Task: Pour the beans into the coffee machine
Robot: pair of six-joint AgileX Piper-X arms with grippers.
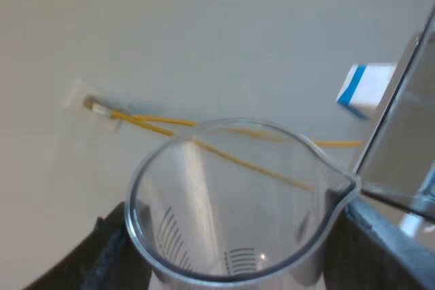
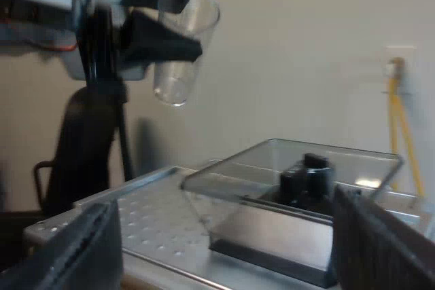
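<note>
Left gripper (image 1: 238,246) clamps the glass (image 1: 224,188), upright and seemingly empty, spout at the rim's three o'clock, held well above the hopper (image 2: 292,174). Right gripper (image 2: 234,242) gapes wide, holding nothing. Nothing looks to have been poured, and I cannot make out beans in the hopper.

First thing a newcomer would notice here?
The clear measuring glass, clamped by the left gripper, looks empty and is held higher than the espresso machine and its metal top. On that top sits the transparent bean hopper, a dark part at its middle.
</note>
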